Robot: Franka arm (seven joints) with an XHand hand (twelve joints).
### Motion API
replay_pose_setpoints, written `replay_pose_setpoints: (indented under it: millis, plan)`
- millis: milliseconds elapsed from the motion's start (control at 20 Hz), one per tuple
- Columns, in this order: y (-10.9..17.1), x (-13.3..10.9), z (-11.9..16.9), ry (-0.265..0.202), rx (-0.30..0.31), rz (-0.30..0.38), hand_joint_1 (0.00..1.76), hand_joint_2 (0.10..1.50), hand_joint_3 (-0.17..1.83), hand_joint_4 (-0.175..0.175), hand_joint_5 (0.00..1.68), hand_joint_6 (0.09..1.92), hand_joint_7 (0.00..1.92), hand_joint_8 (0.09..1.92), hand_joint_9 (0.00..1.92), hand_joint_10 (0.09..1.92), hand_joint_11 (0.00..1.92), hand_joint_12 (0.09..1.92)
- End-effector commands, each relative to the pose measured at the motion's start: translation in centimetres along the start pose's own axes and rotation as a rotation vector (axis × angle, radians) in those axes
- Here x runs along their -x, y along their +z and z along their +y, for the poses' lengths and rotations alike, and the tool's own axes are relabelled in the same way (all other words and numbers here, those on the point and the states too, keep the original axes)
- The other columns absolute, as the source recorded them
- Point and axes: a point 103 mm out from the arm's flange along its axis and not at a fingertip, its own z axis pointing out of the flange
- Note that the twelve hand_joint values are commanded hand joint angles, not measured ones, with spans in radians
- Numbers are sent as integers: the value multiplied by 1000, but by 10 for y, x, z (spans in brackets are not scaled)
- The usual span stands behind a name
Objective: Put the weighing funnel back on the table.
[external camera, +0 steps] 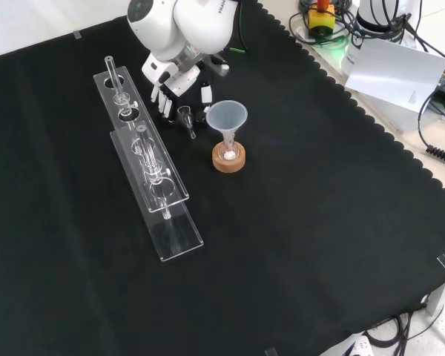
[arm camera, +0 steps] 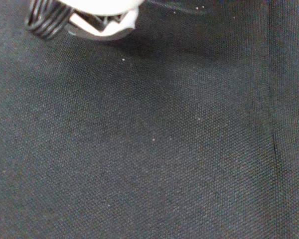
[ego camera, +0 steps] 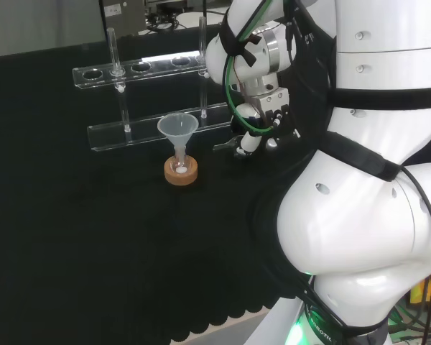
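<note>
Hand (external camera: pixel 176 83): down low, fingers (external camera: pixel 165 102) straight, relaxed, gripping nothing.
Weighing funnel (external camera: pixel 185 115): on the cloth (external camera: pixel 319 222) just beside the hand, left of funnel (external camera: pixel 227 119), front view.

Front view, I read: funnel (external camera: pixel 227 117) in flask (external camera: pixel 228 153) on cork ring (external camera: pixel 228 161), on bench (external camera: pixel 319 222). Weighing funnel (external camera: pixel 185 116) just beside at funnel's 9 o'clock. Hand (external camera: pixel 174 85) at weighing funnel's 11. Rack (external camera: pixel 144 159) farther out toward 9.

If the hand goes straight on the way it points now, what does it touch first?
Probably the black cloth: the hand points down at it, with bare cloth ahead in the wrist view. The weighing funnel sits close beside it, so it might brush that.
</note>
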Motion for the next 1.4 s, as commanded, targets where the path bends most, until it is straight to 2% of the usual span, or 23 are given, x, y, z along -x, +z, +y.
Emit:
replay_pose_setpoints:
  millis: [50,500,650,750,850,1050,1400]
  plan:
    - [0,-2,-1,4,-5,-7,947,660,710,-1,692,899,641,770,860,553,536,1233]
    - [-1,-8,2,-5,-11,-22,942,653,713,-7,667,883,621,764,847,559,524,1245]
    - [-1,-8,3,-5,-27,-21,941,643,712,-17,602,857,565,752,814,561,507,1253]
    - [-1,-8,4,-7,-49,-10,933,627,717,-25,497,780,469,740,739,578,466,1277]
    - [-1,-7,5,-5,-70,-5,919,609,719,-35,395,612,350,721,617,603,398,1302]
    - [-5,-7,3,-3,-68,-7,894,598,713,-44,338,350,219,690,486,642,302,1336]
    - [-33,-2,-18,17,-10,-22,879,594,704,-45,341,264,205,682,454,646,275,1339]
